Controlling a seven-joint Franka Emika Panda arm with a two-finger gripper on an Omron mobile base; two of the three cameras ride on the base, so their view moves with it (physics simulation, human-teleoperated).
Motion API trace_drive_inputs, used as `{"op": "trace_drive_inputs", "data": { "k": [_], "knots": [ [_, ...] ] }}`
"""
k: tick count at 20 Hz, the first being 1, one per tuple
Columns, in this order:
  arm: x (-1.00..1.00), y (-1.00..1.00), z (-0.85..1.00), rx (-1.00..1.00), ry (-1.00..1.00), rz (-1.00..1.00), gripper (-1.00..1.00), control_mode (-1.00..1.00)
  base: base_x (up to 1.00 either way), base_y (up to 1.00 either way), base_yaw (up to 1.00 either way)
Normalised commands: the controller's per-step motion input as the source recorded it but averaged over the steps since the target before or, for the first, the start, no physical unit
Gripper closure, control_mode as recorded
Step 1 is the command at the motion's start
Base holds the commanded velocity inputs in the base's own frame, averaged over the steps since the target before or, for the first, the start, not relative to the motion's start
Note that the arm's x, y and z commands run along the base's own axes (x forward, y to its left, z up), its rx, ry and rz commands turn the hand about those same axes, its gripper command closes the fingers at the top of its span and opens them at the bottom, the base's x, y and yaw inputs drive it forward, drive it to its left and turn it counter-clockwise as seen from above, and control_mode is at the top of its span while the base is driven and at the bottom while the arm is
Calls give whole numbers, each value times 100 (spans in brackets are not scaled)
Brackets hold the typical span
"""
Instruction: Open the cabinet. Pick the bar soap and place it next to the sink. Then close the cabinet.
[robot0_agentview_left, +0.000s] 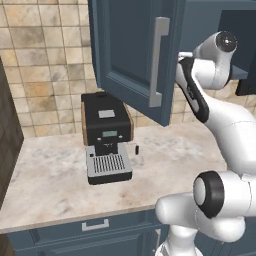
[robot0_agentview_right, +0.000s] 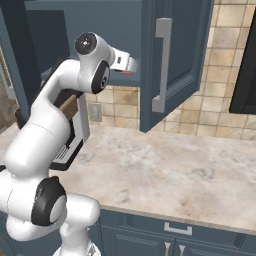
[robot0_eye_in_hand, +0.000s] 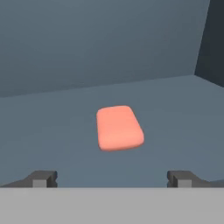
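The cabinet (robot0_agentview_left: 132, 55) stands open, its dark blue left door swung out over the counter so that the long silver bar handle (robot0_agentview_left: 158, 61) faces the left base camera. In the right base view the right door (robot0_agentview_right: 172, 55) hangs out above the marble countertop (robot0_agentview_right: 170, 170), and the white arm reaches up and into the cabinet's opening behind it.

Inside, the bar soap (robot0_eye_in_hand: 119, 127) lies flat on the blue shelf (robot0_eye_in_hand: 52, 131), a salmon-pink rounded block, ahead of the gripper (robot0_eye_in_hand: 112, 178) and roughly centred between its two dark finger tips. The jaws stand wide apart, one tip at each lower corner of the hand view, and neither touches the soap; nothing is held. In the right base view a small reddish spot (robot0_agentview_right: 127, 73) shows just past the end of the hand at the shelf edge, probably the soap, though it is too small to be sure.

On the countertop below, a black coffee machine (robot0_agentview_left: 106, 135) with a ribbed grey drip tray stands against the beige tiled wall (robot0_agentview_left: 45, 60), under the open left door. Blue base cabinets with a short silver drawer pull (robot0_agentview_left: 95, 224) run along the counter's front edge.
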Motion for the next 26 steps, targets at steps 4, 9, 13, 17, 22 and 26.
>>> {"op": "trace_drive_inputs", "data": {
  "k": [4,9,13,17,22,26],
  "knots": [
    [35,-17,-17,0,2,-5,-100,-100,0,0,0],
    [24,-5,-36,0,0,0,-100,-100,0,0,0],
    [30,-1,-21,0,0,0,-100,-100,0,0,0],
    [33,0,-11,0,0,0,-100,-100,0,0,0],
    [41,-3,-3,0,0,0,-100,-100,0,0,0],
    [35,-16,0,0,0,0,-100,-100,0,0,0]
  ]
}}
